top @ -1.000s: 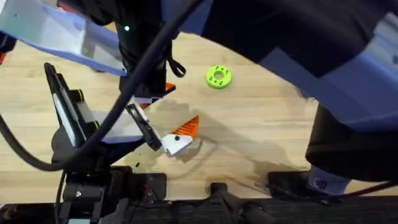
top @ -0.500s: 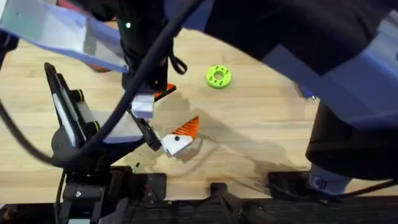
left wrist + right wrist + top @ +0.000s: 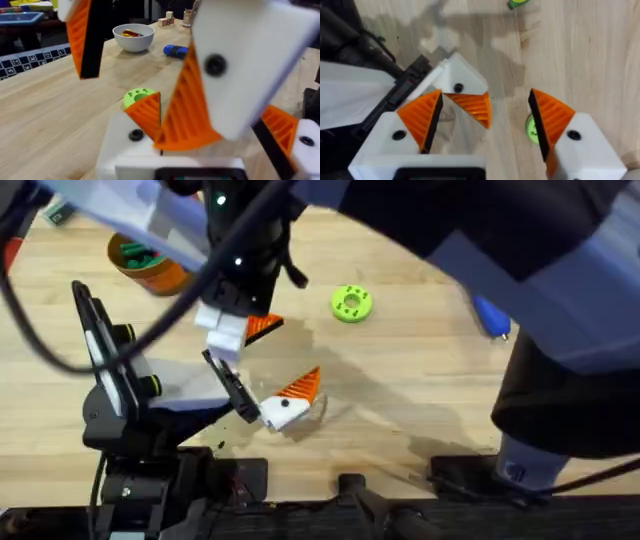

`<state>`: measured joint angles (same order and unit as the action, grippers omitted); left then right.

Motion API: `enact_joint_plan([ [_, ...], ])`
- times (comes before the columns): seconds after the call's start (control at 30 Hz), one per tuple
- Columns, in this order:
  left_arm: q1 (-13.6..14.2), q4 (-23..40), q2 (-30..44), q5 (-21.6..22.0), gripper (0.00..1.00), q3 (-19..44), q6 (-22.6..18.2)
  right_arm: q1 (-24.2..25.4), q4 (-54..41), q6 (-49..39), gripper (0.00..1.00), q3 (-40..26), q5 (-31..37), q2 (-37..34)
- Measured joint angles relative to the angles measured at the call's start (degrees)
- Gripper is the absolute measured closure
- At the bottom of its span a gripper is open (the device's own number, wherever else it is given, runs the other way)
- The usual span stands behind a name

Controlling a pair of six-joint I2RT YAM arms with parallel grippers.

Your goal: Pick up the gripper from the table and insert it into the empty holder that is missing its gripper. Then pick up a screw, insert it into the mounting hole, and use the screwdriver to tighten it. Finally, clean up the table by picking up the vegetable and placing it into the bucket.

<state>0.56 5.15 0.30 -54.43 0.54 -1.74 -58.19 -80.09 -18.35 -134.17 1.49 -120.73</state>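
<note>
My left gripper is held well above the table's near middle, open, a white block and orange wedge showing at its tip. My right gripper hangs just beyond it, open and empty. In the left wrist view the right gripper's white block with its orange wedge looms close in front of my left gripper's own fingers. The blue screwdriver lies at the right. The orange bucket stands at the far left with green pieces inside. The loose gripper, bare holder and screw are out of view; the vegetable shows at the top edge of the right wrist view.
A green disc lies beyond the grippers at mid-table. A white bowl stands farther off, near the screwdriver. The right arm's dark bulk crosses the top and right of the overhead view. A black stand rises at the near left.
The right arm has swung away, uncovering the bucket and the screwdriver. Its gripper shifted slightly farther from me. The left arm has stayed put.
</note>
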Motion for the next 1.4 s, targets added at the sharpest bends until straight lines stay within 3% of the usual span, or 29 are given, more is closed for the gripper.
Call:
enact_joint_plan([
  [0.33,0.0,0.0,0.0,0.0,0.015,0.0,-0.2,4.7,0.4,4.7,0.008,1.4,-0.3,2.9],
  [0.43,0.0,0.0,0.0,0.0,0.015,0.0,-0.2,5.9,2.2,5.2,0.009,6.3,-0.3,7.9],
  [0.63,0.0,0.0,0.0,0.0,0.015,0.0,-0.2,9.1,11.7,7.7,0.008,23.0,-0.3,21.6],
  [0.83,0.0,0.0,0.0,0.0,0.015,0.0,-0.2,21.4,17.2,15.1,0.009,39.7,-0.1,34.4],
  [0.97,0.0,0.0,0.0,0.0,0.015,0.0,-0.2,30.4,17.2,17.2,0.008,46.9,0.2,40.8],
  [1.2,0.0,0.0,0.0,0.0,0.016,0.0,-0.2,44.4,14.7,18.4,0.008,49.6,0.2,44.2],
  [1.4,0.0,0.0,0.0,0.0,0.015,0.0,-0.2,51.4,15.1,18.6,0.008,49.7,0.2,43.6],
])
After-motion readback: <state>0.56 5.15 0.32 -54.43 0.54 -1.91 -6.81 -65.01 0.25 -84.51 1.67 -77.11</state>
